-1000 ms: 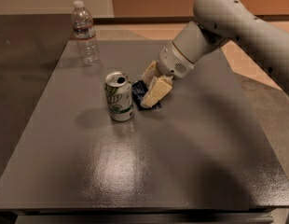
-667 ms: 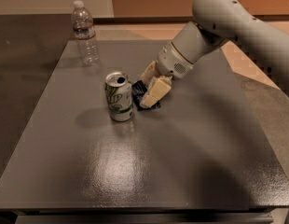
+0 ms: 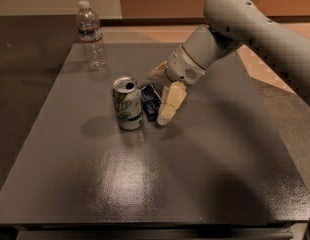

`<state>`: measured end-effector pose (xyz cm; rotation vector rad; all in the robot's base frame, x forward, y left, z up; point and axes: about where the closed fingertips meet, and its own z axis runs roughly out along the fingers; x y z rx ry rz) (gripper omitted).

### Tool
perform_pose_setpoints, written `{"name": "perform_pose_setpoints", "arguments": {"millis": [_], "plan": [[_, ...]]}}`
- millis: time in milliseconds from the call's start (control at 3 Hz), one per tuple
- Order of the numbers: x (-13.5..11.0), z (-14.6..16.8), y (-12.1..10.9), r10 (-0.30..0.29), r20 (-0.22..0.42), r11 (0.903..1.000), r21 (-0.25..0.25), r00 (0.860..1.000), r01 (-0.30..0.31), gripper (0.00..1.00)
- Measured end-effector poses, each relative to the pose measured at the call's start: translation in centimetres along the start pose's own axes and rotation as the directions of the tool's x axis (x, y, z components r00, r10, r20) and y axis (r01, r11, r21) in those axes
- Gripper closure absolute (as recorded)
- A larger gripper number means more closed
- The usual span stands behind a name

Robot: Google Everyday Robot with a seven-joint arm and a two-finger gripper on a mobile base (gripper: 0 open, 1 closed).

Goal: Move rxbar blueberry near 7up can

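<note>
The 7up can [image 3: 127,104], white and green with a silver top, stands upright left of the table's middle. The rxbar blueberry [image 3: 150,102], a dark navy bar, lies flat on the table right beside the can, almost touching it. My gripper [image 3: 163,90] hangs over the bar from the right, at the end of the pale arm [image 3: 245,24]. Its cream fingers are spread apart. The near finger [image 3: 170,103] reaches down to the table just right of the bar, and the far finger [image 3: 157,72] is behind it. The bar looks free of the fingers.
A clear plastic water bottle [image 3: 91,35] stands upright at the far left of the dark grey table [image 3: 145,184]. The table's front edge is near the bottom of the view. Brown floor lies to the left and a pale floor to the right.
My gripper has opened wider, and the bar has shifted and turned. The gripper stays over the bar with its fingers apart. The can and the bottle are where they were.
</note>
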<state>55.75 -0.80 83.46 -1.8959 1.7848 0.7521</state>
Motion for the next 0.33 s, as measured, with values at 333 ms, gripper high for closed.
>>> {"name": "perform_pose_setpoints", "arguments": {"millis": [333], "plan": [[0.00, 0.01, 0.00, 0.000, 0.000, 1.0000, 0.000, 1.000, 0.000, 0.00]]}}
